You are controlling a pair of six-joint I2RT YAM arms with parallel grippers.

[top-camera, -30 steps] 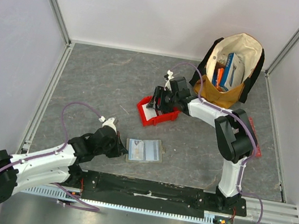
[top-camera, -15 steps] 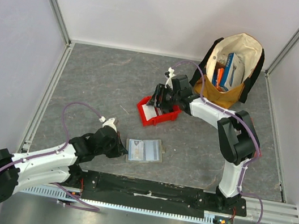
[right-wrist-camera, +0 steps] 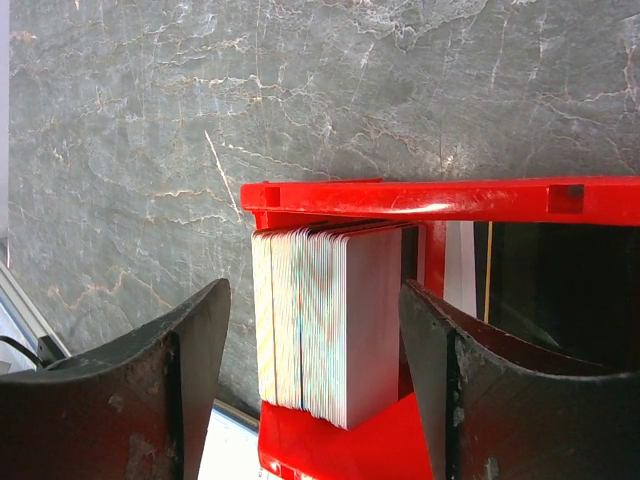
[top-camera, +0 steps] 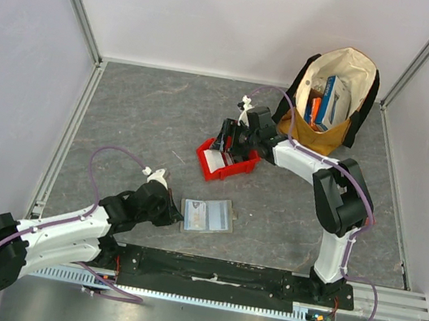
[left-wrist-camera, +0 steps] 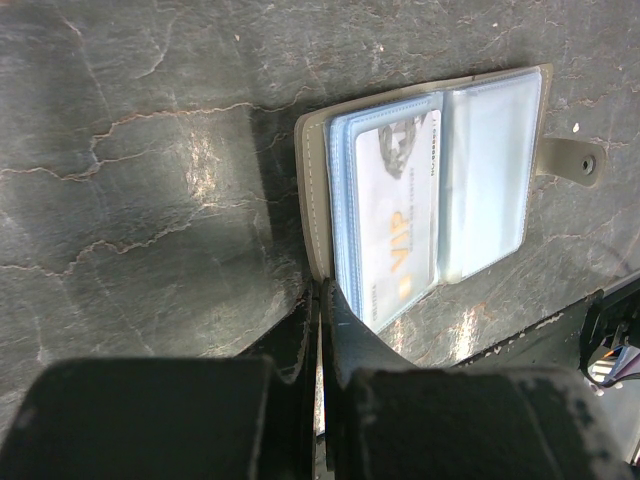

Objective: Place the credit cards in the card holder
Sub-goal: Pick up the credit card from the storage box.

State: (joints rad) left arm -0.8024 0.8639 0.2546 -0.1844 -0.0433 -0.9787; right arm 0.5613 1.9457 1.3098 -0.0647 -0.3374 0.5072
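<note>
Right wrist view: right end effector (right-wrist-camera: 312, 298) open, straddling upright credit cards (right-wrist-camera: 330, 340) stack in red bin (right-wrist-camera: 420, 198), not gripping; left end effector (left-wrist-camera: 320, 305) closed at open card holder (left-wrist-camera: 312, 200) edge on counter (left-wrist-camera: 150, 150).

Top overhead, whole table (top-camera: 148, 116); left wrist close above card holder (left-wrist-camera: 480, 180), right wrist above red bin (right-wrist-camera: 420, 198)

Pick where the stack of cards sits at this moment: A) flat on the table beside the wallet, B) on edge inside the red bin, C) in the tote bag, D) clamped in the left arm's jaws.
B: the stack of cards stands on edge inside the red bin, against its wall.
</note>
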